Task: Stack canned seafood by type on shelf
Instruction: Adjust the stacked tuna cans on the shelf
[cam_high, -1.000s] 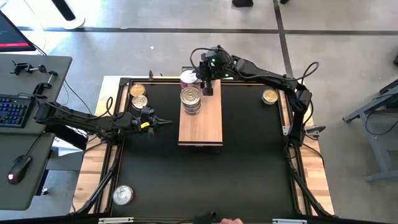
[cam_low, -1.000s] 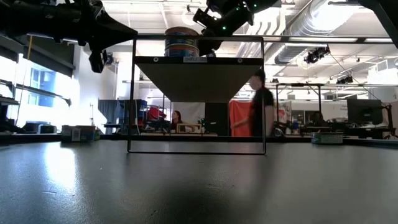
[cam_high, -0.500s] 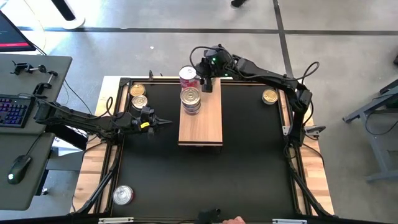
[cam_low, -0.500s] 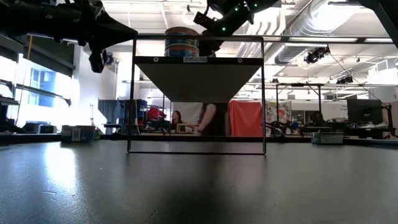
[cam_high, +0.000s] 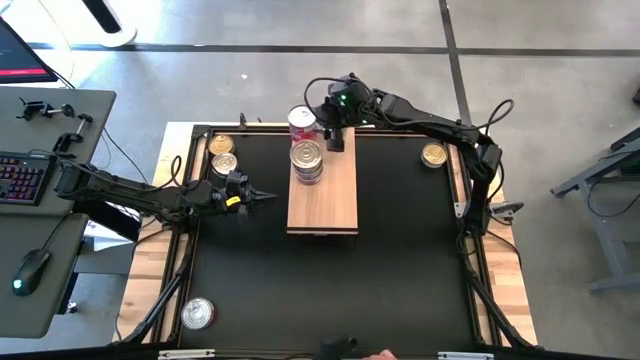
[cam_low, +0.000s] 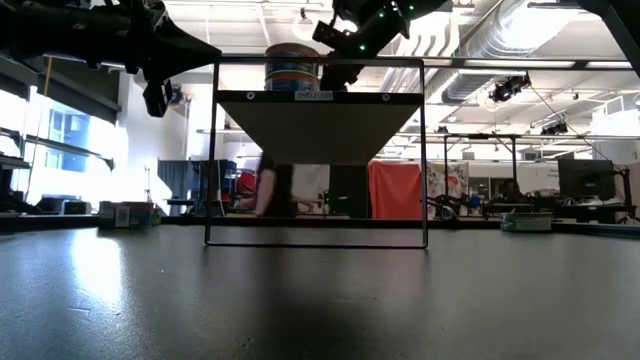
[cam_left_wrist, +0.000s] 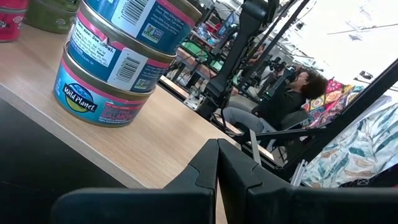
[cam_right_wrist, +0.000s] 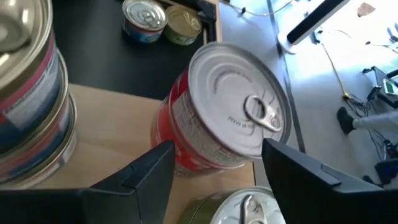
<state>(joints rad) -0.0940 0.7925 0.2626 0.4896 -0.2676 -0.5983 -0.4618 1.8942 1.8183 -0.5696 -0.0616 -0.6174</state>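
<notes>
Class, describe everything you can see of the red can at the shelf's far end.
The red can is a round metal tin with a red side label and a silver pull-tab lid. It stands upright, at the far end of the wooden shelf, just beyond the right gripper's fingers. Beside it stands a stack of blue-labelled cans.

The blurred person (cam_low: 272, 190) behind the shelf (cam_low: 318, 128) shows no detail.

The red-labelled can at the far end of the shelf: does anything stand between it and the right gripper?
Nothing visible does, except the can in the gripper. The right gripper is closed on another can, beside the red-labelled can, which stands upright on the shelf. The left gripper waits, shut, beside the shelf.
</notes>
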